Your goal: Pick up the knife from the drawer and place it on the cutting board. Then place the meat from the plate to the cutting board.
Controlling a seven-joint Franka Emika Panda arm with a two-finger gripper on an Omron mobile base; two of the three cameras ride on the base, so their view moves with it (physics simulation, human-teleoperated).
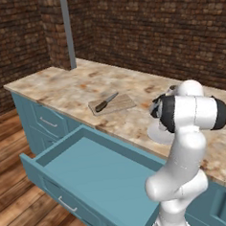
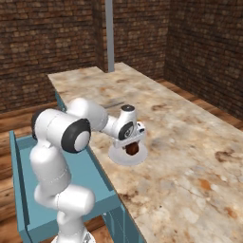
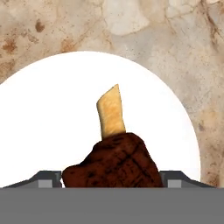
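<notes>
The knife was already lying on the board, so the step in hand was judged to be the meat pickup. The meat, a dark lump with a pale bone stub poking out, was sitting on the plate, which was resting on the tabletop near the open drawer.

To do it well, the squeeze should probably be made on the thick brown body rather than the skinny bone end, since the bone looked like something that could be levered out or tip the lump. A centred, low grip was reckoned safest, followed by a straight lift clear of the plate rim before anything was swung over toward the board, which was set well apart to the side.

As for the fingers: they were seen parted fairly wide, one tip on each side of the meat, right down at plate level. Whether the pads were actually touching the meat couldn't be told from the hand view, and nothing could be called gripped at that point.
</notes>
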